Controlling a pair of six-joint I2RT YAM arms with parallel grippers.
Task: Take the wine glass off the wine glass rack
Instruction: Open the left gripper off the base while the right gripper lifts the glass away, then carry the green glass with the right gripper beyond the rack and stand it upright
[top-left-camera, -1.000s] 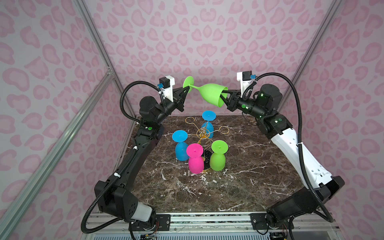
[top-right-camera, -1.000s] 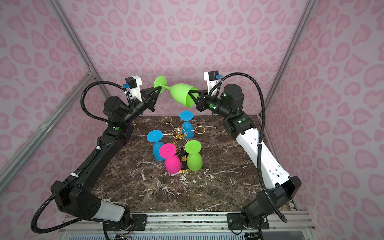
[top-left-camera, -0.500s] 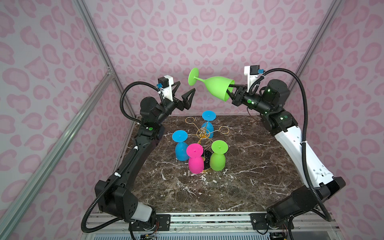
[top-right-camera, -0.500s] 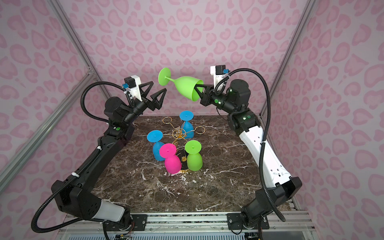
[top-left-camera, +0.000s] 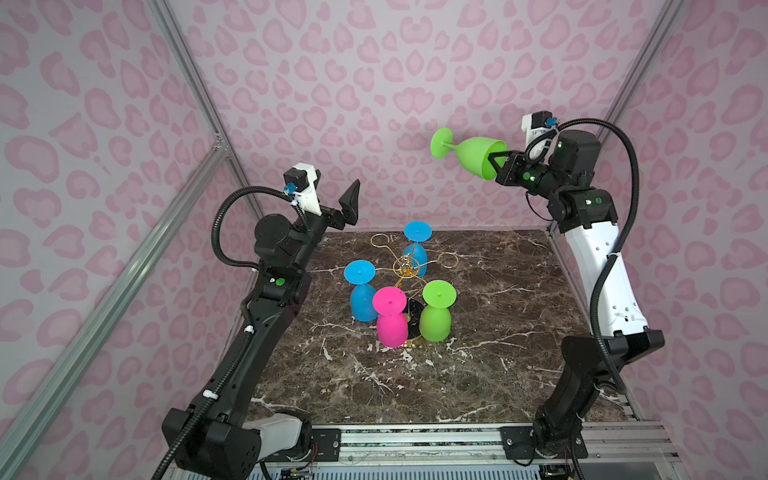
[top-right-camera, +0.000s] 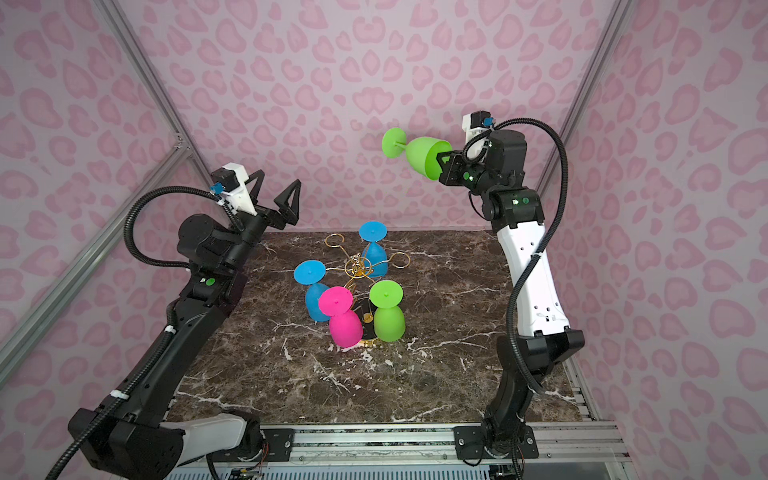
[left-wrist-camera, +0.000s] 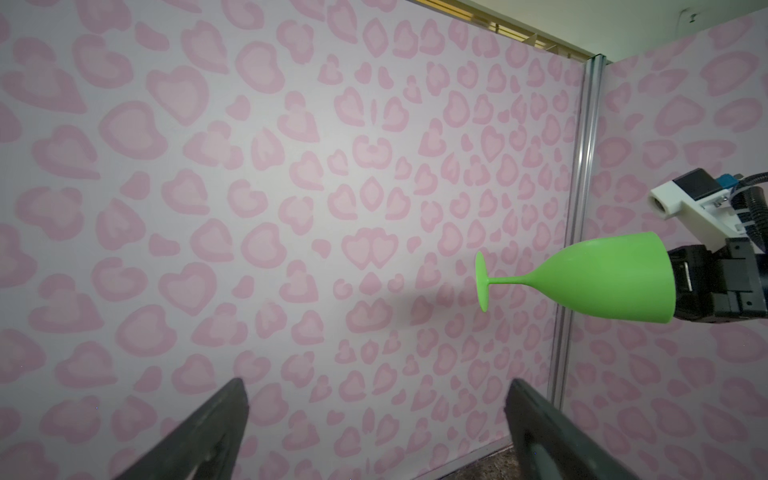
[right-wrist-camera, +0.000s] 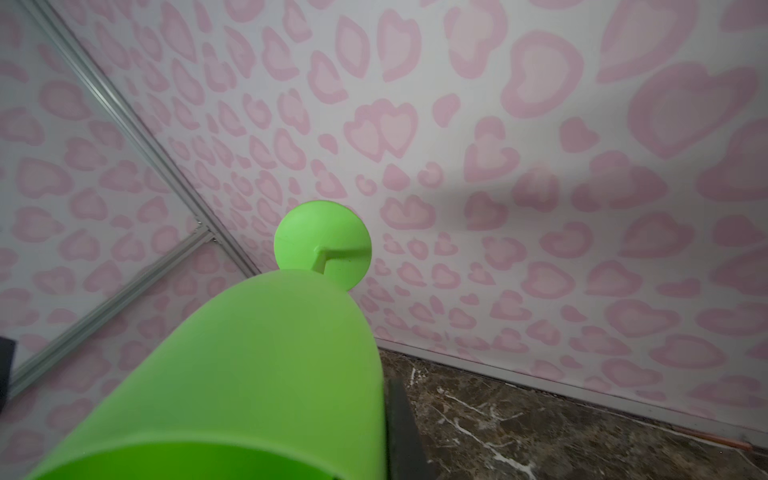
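Note:
A green wine glass (top-left-camera: 473, 156) (top-right-camera: 422, 156) (left-wrist-camera: 602, 282) (right-wrist-camera: 270, 353) lies sideways high in the air at the back right, foot pointing left. My right gripper (top-left-camera: 496, 164) (top-right-camera: 441, 160) is shut on its rim, one finger inside the bowl and one finger (right-wrist-camera: 401, 428) outside. My left gripper (top-left-camera: 334, 197) (top-right-camera: 276, 189) (left-wrist-camera: 376, 386) stands open and empty, well to the left of the glass. The gold wire wine glass rack (top-left-camera: 405, 266) (top-right-camera: 357, 266) stands mid-table in both top views, below both grippers.
Upside down on the rack hang a blue glass (top-left-camera: 361, 295), another blue glass (top-left-camera: 415, 249), a pink glass (top-left-camera: 390, 316) and a green glass (top-left-camera: 436, 311). Pink patterned walls close in the marble table (top-left-camera: 498, 353). A metal rail (top-left-camera: 415, 436) runs along the front.
My left gripper let go of the green glass's foot, opened wide and drew back left. My right gripper carried the glass to the right.

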